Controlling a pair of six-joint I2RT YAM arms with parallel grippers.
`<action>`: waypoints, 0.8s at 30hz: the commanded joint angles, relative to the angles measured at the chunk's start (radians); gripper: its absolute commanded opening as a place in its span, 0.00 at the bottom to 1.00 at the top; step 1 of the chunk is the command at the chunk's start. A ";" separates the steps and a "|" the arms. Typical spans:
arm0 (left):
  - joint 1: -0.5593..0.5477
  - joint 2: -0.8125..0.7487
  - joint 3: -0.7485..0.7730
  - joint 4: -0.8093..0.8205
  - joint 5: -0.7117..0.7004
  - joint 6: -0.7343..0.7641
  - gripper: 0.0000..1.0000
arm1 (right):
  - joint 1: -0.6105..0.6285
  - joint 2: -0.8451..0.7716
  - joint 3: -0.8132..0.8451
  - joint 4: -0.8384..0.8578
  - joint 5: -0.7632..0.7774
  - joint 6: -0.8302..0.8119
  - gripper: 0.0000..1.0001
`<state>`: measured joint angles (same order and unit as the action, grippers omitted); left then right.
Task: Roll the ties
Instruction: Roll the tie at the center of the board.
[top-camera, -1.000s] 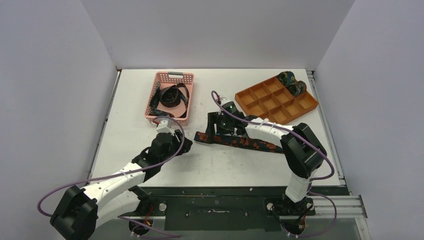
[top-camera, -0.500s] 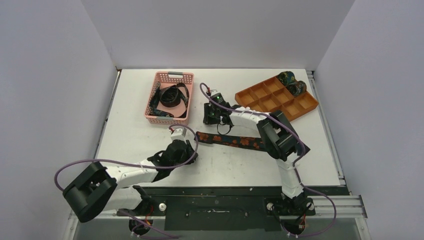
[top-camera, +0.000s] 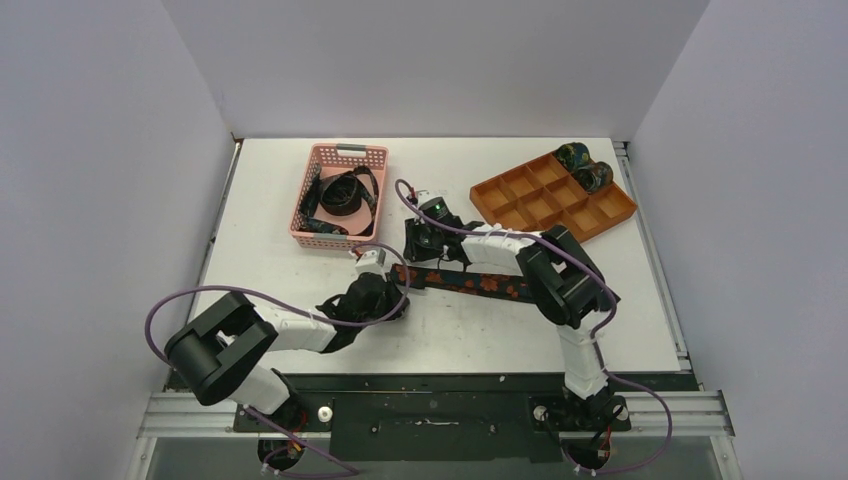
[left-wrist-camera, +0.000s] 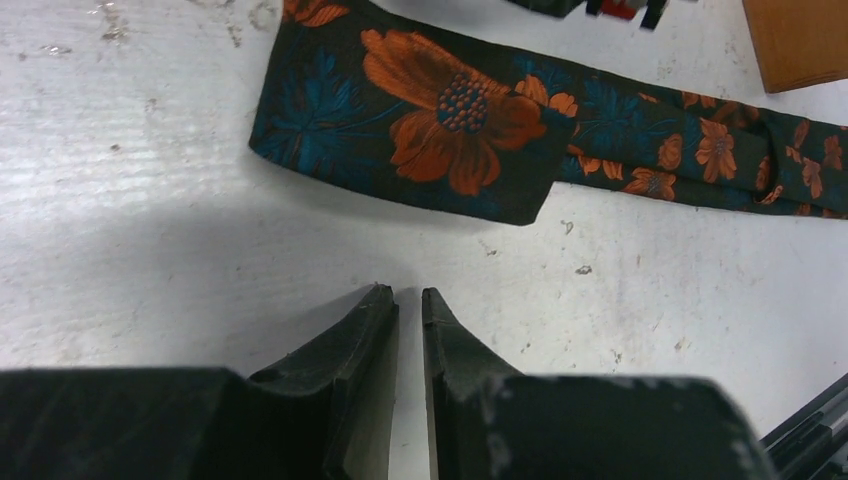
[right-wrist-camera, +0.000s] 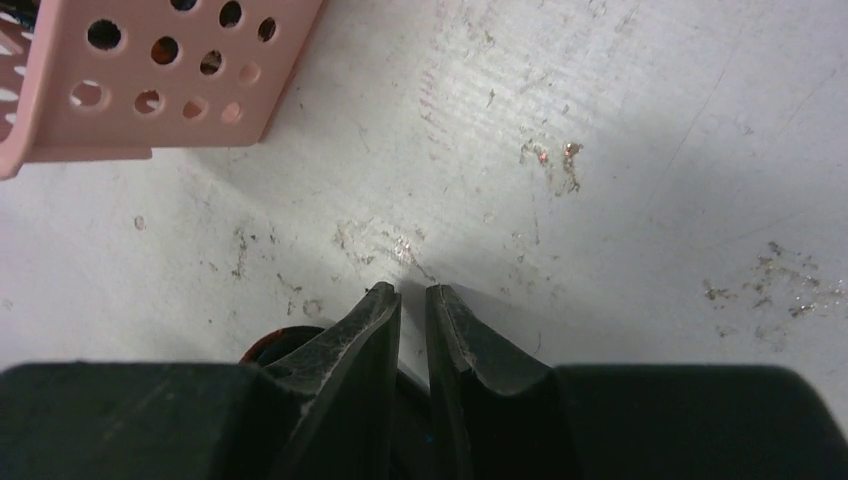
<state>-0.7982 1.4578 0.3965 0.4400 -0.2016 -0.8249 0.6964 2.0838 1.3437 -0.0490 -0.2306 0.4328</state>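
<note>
One of the ties (top-camera: 480, 283) lies flat on the table, a dark strip with orange flowers and blue leaves. Its wide end (left-wrist-camera: 400, 130) lies just ahead of my left gripper (left-wrist-camera: 408, 295). That gripper (top-camera: 395, 292) sits low over the bare table, jaws shut to a thin slit with nothing between them. My right gripper (top-camera: 420, 245) is just behind the tie's left part. Its jaws (right-wrist-camera: 412, 290) are also shut to a slit over bare table, and a dark, red-edged bit of something (right-wrist-camera: 270, 345) peeks out beneath the fingers. More ties (top-camera: 340, 195) lie loose in the basket. Two rolled ties (top-camera: 585, 165) sit in the tray's far corner.
The pink mesh basket (top-camera: 345, 150) stands at the back left, with its corner (right-wrist-camera: 150, 80) close to my right gripper. The orange compartment tray (top-camera: 540, 205) stands at the back right. Grey walls close in the table on three sides.
The tie's left end still lies flat. Both grippers have closed. The left arm has swung right to the tie's wide end.
</note>
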 joint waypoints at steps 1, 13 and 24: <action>-0.007 0.052 0.046 0.132 0.026 -0.006 0.14 | 0.017 0.004 -0.096 -0.093 -0.039 -0.012 0.19; -0.009 0.106 0.075 0.204 0.008 -0.029 0.11 | 0.016 -0.034 -0.214 -0.053 -0.121 0.052 0.17; -0.080 0.023 -0.016 0.177 -0.025 -0.066 0.11 | 0.088 -0.087 -0.327 0.013 -0.187 0.120 0.16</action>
<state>-0.8398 1.5490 0.4171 0.5808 -0.1921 -0.8627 0.7280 1.9724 1.1011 0.1181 -0.3927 0.5308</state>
